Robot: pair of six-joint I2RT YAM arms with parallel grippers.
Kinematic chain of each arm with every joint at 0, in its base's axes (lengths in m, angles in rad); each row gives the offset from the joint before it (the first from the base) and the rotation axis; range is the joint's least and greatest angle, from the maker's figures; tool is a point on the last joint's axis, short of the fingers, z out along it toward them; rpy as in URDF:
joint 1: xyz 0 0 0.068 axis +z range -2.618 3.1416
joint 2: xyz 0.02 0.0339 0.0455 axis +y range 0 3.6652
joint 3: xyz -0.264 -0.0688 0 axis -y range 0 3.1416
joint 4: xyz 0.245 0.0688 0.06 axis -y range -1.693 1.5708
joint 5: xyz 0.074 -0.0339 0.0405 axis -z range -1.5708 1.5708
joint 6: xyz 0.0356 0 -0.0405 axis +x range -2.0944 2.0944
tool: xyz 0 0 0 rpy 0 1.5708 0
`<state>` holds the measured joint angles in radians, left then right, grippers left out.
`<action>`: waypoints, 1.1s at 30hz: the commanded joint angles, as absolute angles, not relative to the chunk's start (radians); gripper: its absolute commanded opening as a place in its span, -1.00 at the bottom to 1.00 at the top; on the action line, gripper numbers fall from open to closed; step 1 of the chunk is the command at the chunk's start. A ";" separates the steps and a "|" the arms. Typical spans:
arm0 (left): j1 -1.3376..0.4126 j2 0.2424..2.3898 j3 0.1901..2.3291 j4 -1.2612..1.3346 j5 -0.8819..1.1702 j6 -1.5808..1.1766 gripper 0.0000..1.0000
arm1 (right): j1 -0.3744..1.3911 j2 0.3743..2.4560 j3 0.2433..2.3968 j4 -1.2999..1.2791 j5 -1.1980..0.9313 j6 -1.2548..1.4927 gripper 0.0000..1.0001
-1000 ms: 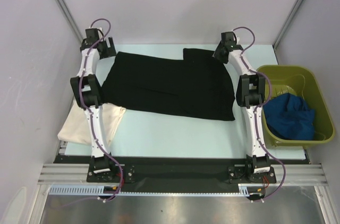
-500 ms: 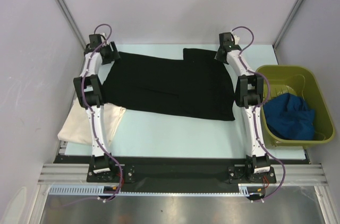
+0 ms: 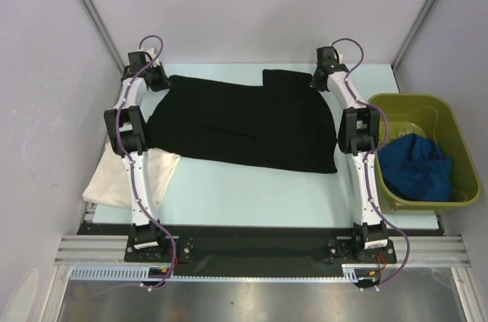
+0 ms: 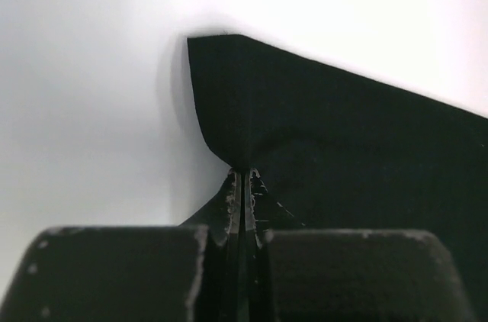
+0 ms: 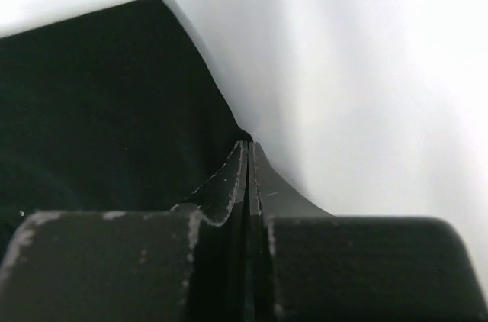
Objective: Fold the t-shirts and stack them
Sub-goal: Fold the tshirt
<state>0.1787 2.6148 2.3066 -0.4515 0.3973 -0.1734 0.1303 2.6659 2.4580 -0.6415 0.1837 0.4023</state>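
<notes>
**Two-handed pinch on black tee, far edge**

Crept inward over the last second, left hand (image 3: 158, 78) more than right hand (image 3: 322, 78). Now clamped tight on the far-left and far-right corners of black t-shirt (image 3: 244, 120), with cloth puckered at the fingertips in both wrist views. Spread flat mid-counter (image 3: 252, 192), far edge not yet lifted. Grasp looks done; probably next: drawing the far edge toward the near edge for a first fold. Cream t-shirt (image 3: 107, 181) near-left, blue t-shirt (image 3: 415, 165) in bin (image 3: 404, 101): unmoved.
</notes>
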 commanded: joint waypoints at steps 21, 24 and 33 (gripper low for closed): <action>0.206 2.059 1.783 -0.518 0.420 0.265 -0.99 | 0.163 1.815 1.479 -0.502 0.087 0.426 -1.00; 0.207 2.020 1.698 -0.557 0.402 0.328 -0.90 | 0.184 1.747 1.350 -0.512 0.081 0.454 -1.00; 0.232 2.034 1.719 -0.823 0.442 0.569 0.09 | 0.199 1.735 1.274 -0.538 0.083 0.451 -0.65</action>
<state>0.2108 2.0869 1.6642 -0.7052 0.3973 0.4358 0.2031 1.7550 1.2129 -0.5285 0.0666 0.4618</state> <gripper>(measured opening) 0.508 0.134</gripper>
